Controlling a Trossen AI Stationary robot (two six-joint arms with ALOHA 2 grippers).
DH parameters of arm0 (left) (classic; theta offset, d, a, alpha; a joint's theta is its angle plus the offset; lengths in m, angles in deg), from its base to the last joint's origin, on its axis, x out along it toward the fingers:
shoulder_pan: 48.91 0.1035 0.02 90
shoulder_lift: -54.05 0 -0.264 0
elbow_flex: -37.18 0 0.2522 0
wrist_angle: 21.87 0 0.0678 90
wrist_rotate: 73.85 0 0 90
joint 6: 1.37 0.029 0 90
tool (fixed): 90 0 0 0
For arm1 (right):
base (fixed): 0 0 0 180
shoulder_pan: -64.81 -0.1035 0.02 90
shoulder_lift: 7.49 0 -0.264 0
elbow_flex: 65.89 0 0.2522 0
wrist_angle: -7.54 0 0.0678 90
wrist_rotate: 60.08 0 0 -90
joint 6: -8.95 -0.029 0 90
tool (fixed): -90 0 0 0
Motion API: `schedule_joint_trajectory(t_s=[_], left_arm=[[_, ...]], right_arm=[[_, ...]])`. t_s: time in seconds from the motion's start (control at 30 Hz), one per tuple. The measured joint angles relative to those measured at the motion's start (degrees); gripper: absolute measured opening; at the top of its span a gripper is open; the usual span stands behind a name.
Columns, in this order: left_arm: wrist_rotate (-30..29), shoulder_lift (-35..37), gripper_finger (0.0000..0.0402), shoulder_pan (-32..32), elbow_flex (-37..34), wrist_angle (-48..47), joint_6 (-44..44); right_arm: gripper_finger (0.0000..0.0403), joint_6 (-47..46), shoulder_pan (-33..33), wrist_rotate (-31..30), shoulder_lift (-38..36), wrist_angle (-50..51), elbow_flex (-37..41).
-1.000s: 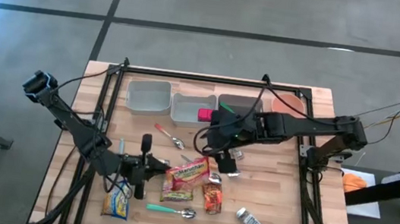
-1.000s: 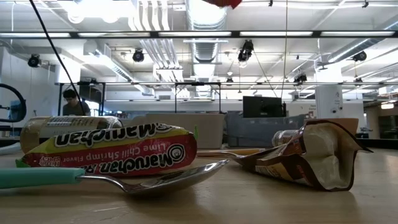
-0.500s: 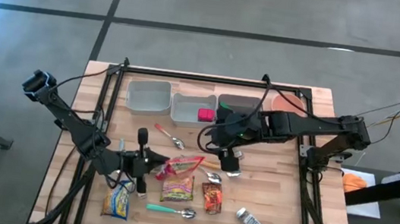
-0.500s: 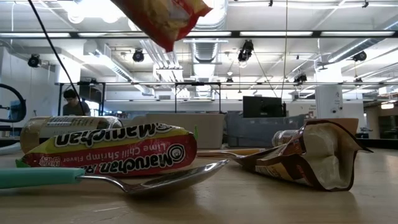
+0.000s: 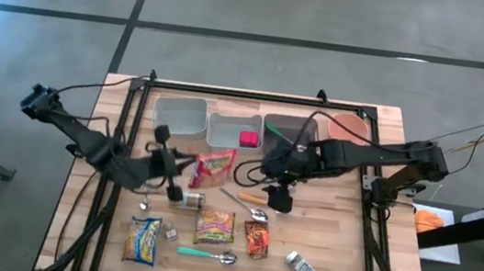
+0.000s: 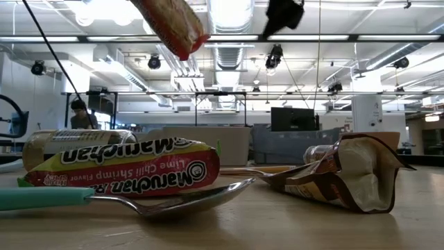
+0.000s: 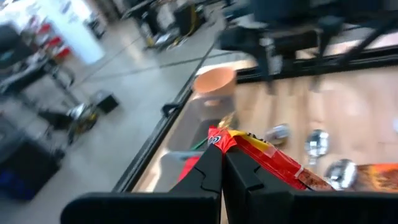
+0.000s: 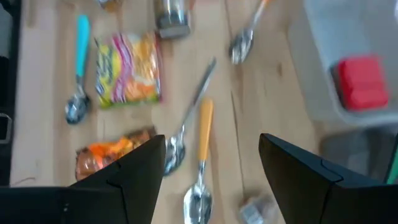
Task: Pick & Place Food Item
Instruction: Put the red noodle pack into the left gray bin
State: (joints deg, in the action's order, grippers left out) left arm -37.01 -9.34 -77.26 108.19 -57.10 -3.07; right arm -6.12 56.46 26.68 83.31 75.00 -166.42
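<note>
The left gripper [image 5: 185,161] is pinching a crinkly red snack packet [image 5: 215,165] tightly, above the wooden table [image 5: 339,249]. The right gripper [image 5: 278,198] is hanging open and empty over two metal spoons [image 5: 255,214], beside the grey plastic bins [image 5: 180,115].

Free lane: bare wood along the wooden table's [image 5: 338,258] right side, right of the crumpled silver wrapper [image 5: 302,268]. Near-centre is cluttered: yellow-green noodle packet [image 5: 214,227], orange snack bag [image 5: 255,240], teal-handled spoon [image 5: 206,255], yellow snack packet [image 5: 143,239]. Far edge is blocked by a row of containers: grey plastic bin [image 5: 180,116], second grey bin [image 5: 231,131] holding a red block [image 5: 248,139], dark bin [image 5: 288,125], orange bowl [image 5: 348,125]. Black frame rails [image 5: 229,91] border the far and side edges.
</note>
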Motion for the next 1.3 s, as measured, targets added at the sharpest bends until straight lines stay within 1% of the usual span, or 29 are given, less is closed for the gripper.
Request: schedule_joint_trajectory(t_s=[0.17, 0.27, 0.4, 0.6, 0.7, 0.77, 0.9, 1.07, 1.3], left_arm=[[1.29, 1.21, 0.0000, 7.42, 2.89, -10.21, -7.09], [3.37, 1.41, 0.0000, 12.89, 4.16, -14.95, -10.45], [7.42, 1.42, 0.0000, 20.99, 4.79, -16.75, -10.96], [14.51, 1.42, 0.0000, 34.60, 4.77, -18.78, -10.79], [17.26, 1.42, 0.0000, 39.89, 4.64, -20.25, -10.79], [17.60, 1.42, 0.0000, 42.22, 4.64, -21.31, -10.78], [18.90, 1.42, 0.0000, 44.98, 4.33, -22.35, -9.68], [19.81, -0.28, 0.0000, 46.42, 4.29, -23.62, -7.10], [19.81, -5.29, 0.0000, 47.62, 4.29, -23.70, -4.07]], right_arm=[[0.0257, -4.38, -0.85, 0.01, -0.01, -0.48, 6.89], [0.0257, -7.06, -1.59, 0.04, 0.01, -3.85, 12.24], [0.0257, -7.84, -2.55, 0.10, 0.01, -11.51, 18.85], [0.0257, -7.61, -3.23, 0.17, 0.01, -27.62, 27.45], [0.0257, -7.59, -3.26, 0.17, 0.01, -35.32, 31.54], [0.0258, -7.54, -3.27, 0.59, 0.03, -37.45, 33.13], [0.0258, -7.24, -3.26, 0.67, 0.03, -37.47, 33.88], [0.0257, -6.13, -3.26, 0.44, 0.03, -38.11, 33.86], [0.0258, -5.51, -3.26, 0.19, 0.03, -38.65, 33.97]])
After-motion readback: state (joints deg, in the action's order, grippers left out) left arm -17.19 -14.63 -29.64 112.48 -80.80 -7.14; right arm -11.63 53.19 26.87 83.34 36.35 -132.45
